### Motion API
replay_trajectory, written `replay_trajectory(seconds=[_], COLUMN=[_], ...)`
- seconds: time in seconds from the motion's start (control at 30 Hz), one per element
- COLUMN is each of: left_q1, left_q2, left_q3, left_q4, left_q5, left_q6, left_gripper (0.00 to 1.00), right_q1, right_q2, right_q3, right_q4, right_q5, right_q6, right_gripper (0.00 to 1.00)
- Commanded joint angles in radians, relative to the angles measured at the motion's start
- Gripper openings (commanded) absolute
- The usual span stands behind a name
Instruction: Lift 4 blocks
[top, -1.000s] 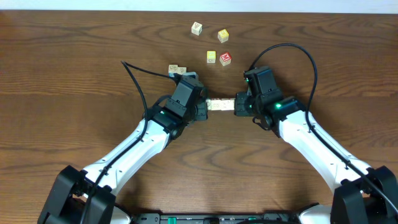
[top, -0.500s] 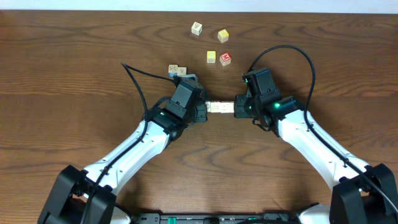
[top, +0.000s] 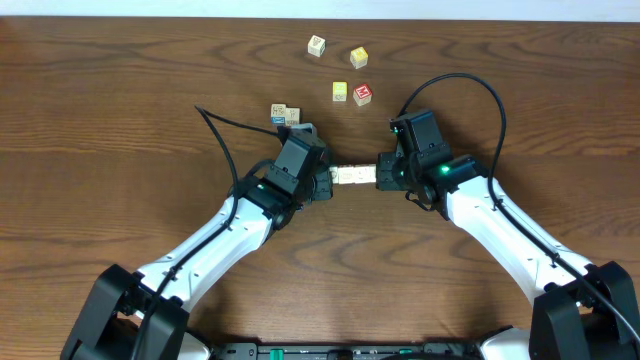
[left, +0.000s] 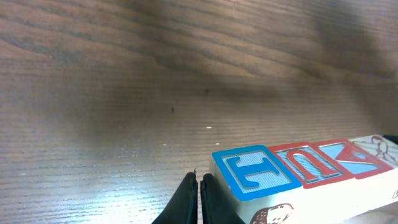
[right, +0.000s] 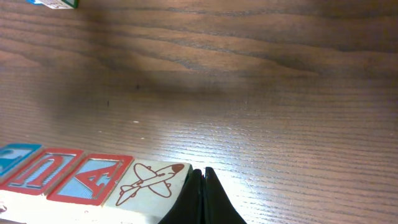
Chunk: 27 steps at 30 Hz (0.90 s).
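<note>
Four cream blocks (top: 353, 176) form a tight row between my two grippers. In the left wrist view the row (left: 298, 171) shows a blue T, a red U, a red A and an airplane picture. The right wrist view has the same row (right: 87, 177) with the airplane block nearest. My left gripper (top: 328, 180) (left: 199, 180) is shut, nothing between its fingers, and its tip presses the T end. At the airplane end my right gripper (top: 380, 172) (right: 200, 174) is shut too, pressing inward. The row is held clear of the table.
At the back of the wooden table lie a cream cube (top: 316, 45), two yellow cubes (top: 358, 57) (top: 340, 92) and a red-topped cube (top: 362, 94). Two more cubes (top: 285, 113) sit just behind the left wrist. Black cables arc over both arms.
Both grippers and the row pinched between them have shifted slightly toward the near edge in the overhead view. Both grippers stay shut.
</note>
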Motion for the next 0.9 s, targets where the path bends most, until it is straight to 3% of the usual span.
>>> replay_trajectory(seconds=[0.0,0.87], left_q1=[-0.069,-0.069], left_q2=[0.0,0.0], left_q3=[0.014,-0.019], left_q4=[0.066,0.095], left_q5=[0.269,0.269], left_q6=[-0.029,-0.043], left_gripper=[0.08,0.07], right_q1=[0.08,0.103], right_q2=[0.008,0.008], right_q3=[0.011,-0.058], right_q4=[0.036,0.104], right_q5=[-0.337,-0.345], right_q6=[0.031,0.057], right_gripper=[0.01,0.01])
